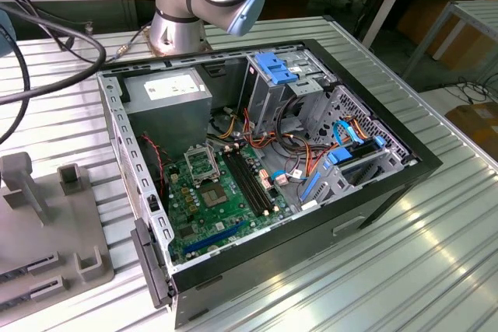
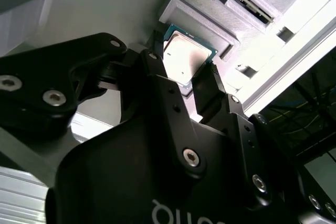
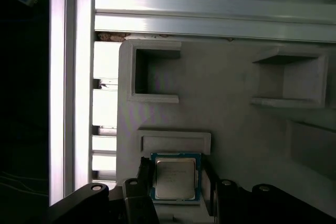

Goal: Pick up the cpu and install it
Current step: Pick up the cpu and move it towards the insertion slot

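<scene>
Two black fingers (image 2: 160, 77) of your gripper (image 3: 176, 174) stand apart astride the small flat silvery-topped cpu (image 3: 175, 179), which lies unlifted in the grey moulded tray (image 3: 236, 129) on the counter (image 1: 436, 254), the metal-framed socket (image 1: 204, 162) in the open black computer case (image 1: 257, 266) unfilled.

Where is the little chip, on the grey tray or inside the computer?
On the grey tray: the chip lies flat against its surface.
</scene>
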Action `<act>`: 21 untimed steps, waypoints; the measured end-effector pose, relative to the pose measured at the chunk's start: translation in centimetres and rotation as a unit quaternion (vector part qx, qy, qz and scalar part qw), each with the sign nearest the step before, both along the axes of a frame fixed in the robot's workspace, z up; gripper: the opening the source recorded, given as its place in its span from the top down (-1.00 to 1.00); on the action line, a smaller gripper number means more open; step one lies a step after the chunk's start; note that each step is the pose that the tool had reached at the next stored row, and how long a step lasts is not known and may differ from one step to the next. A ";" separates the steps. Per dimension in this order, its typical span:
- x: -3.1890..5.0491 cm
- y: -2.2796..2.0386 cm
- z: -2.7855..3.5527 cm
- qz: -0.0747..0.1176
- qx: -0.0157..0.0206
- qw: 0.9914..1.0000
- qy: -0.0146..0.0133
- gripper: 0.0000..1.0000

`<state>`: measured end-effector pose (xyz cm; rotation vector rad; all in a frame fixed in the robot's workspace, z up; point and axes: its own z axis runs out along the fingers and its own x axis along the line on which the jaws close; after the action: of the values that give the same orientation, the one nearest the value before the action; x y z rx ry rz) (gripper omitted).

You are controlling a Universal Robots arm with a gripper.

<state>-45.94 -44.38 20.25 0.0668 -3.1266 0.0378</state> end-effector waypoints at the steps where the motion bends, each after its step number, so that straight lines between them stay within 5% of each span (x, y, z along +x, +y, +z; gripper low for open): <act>1: 0.00 0.00 0.19 0.000 0.000 1.000 0.000 0.06; 8: 0.00 0.00 1.23 0.000 0.000 1.000 0.000 0.06; 21: 0.00 0.00 1.60 0.000 0.000 1.000 0.000 0.06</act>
<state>-45.94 -44.38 21.85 0.0668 -3.1267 0.0371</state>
